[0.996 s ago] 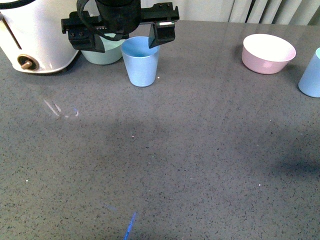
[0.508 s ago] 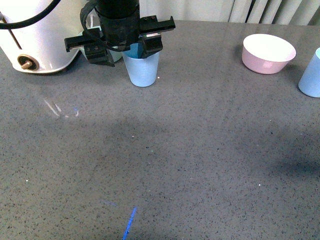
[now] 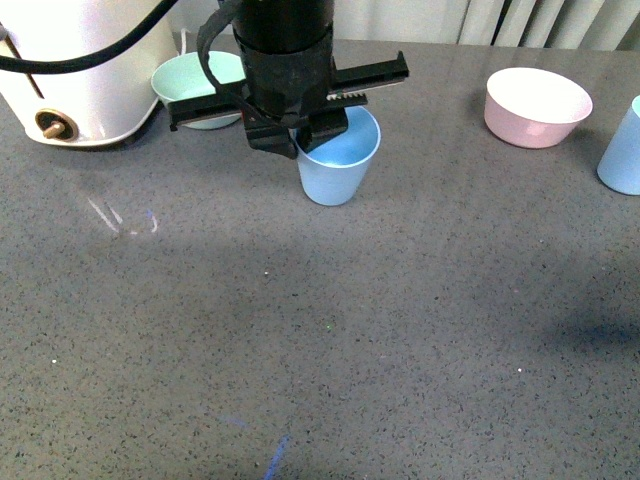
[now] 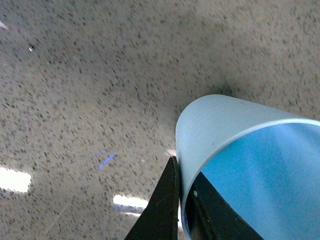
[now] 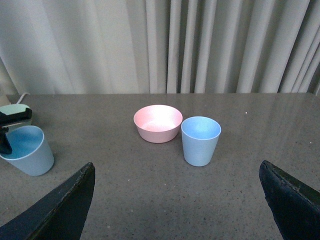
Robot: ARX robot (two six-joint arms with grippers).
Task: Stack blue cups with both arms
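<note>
Left gripper (image 3: pixel 305 140): clamped on the rim of the held cup (image 3: pixel 338 168), with one finger inside the wall and one outside, as the left wrist view shows.
Held cup: tilted, near the mint bowl (image 3: pixel 195 75); we cannot tell whether its base clears the table (image 3: pixel 400 330).
Right gripper (image 5: pixel 176 167): fingers spread wide, holding nothing, facing the second cup (image 5: pixel 200 140).
Second cup: upright, just beside the pink bowl (image 5: pixel 157 122), well apart from the held cup.
Step in hand: we judge that we are carrying the held cup toward its mate.
Doing it well: a one-wall pinch lets the cup swing, so we should move smoothly and bring it level before nesting.
Right arm's share: we should close on the second cup's body, approaching from the side away from the pink bowl.
Risk: a tilted cup may catch the other's rim and tip it.
</note>
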